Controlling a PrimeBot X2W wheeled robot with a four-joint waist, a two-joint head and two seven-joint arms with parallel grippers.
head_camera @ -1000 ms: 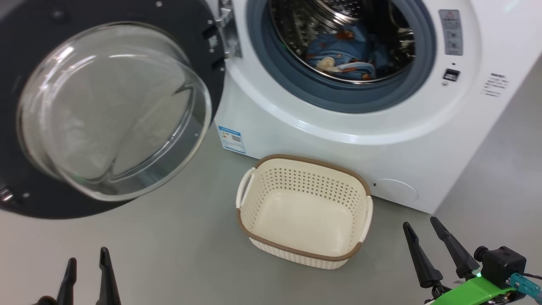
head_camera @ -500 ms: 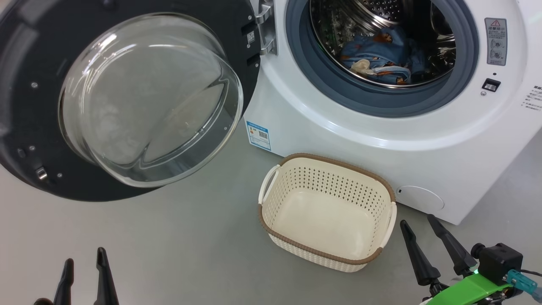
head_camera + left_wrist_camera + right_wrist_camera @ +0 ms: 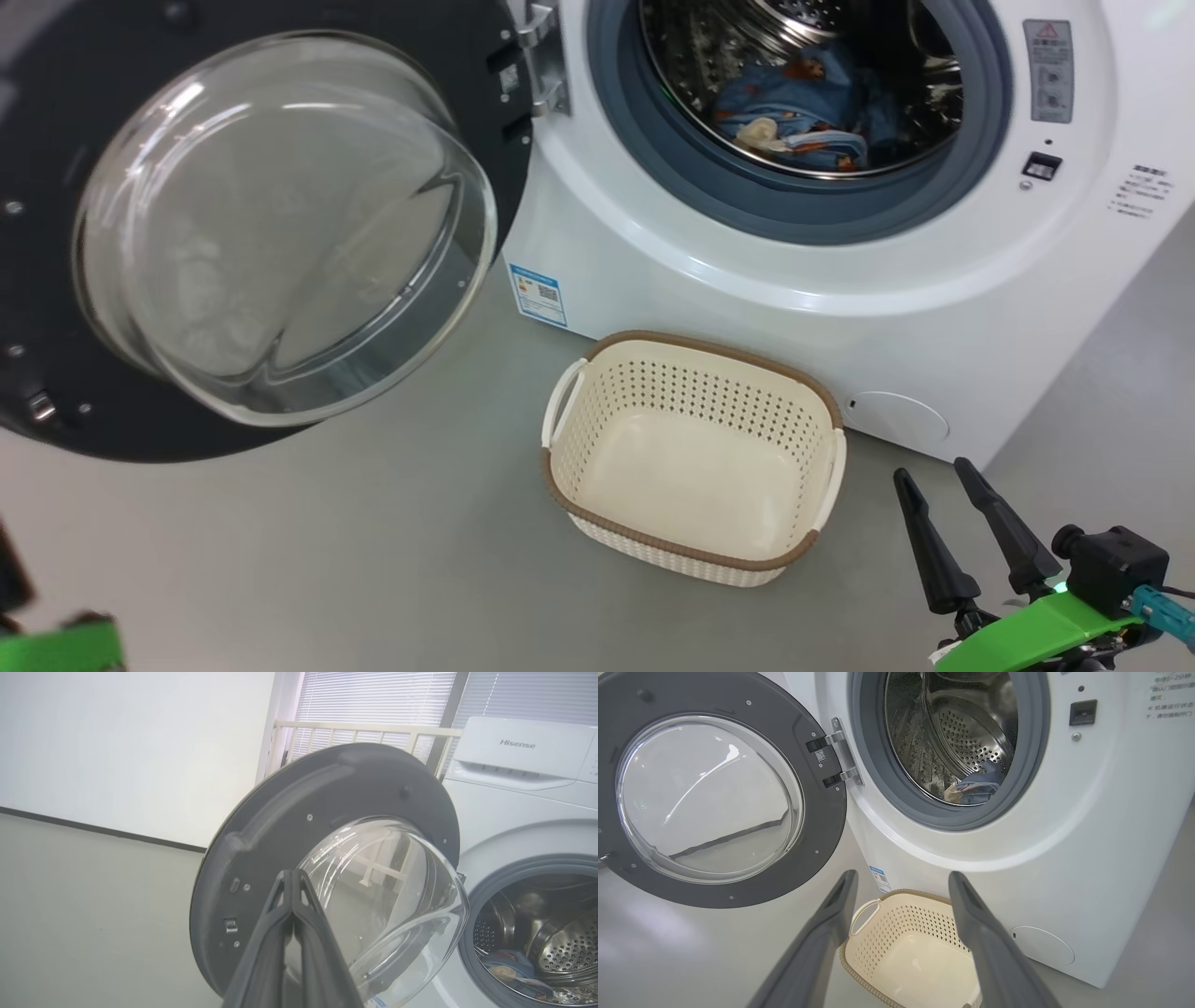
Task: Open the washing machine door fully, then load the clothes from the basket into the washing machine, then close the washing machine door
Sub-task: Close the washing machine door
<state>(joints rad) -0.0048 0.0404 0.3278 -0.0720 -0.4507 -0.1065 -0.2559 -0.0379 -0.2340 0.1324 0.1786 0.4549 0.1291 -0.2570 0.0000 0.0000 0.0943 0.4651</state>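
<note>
A: Where are the clothes [image 3: 794,117] found?
B: Inside the washing machine [image 3: 747,308]. The washing machine door [image 3: 280,233] is swung wide; the basket [image 3: 695,560] is set before the machine.
A: And the fingers?
B: The left gripper [image 3: 292,877] is pressed together; the right gripper [image 3: 932,471] is spread apart.

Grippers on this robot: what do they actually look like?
The left gripper and right gripper each have two long, dark, tapering fingers. Behind the right one sit a bright green bracket, a black camera box and a teal plug.

Head view: washing machine door [image 3: 280,233] cropped at top and left edges, lower-left green part [image 3: 56,649] blurred, right-edge label text [image 3: 1141,191] unreadable. Right wrist view: clothes [image 3: 976,784] mostly behind gasket [image 3: 952,817].
</note>
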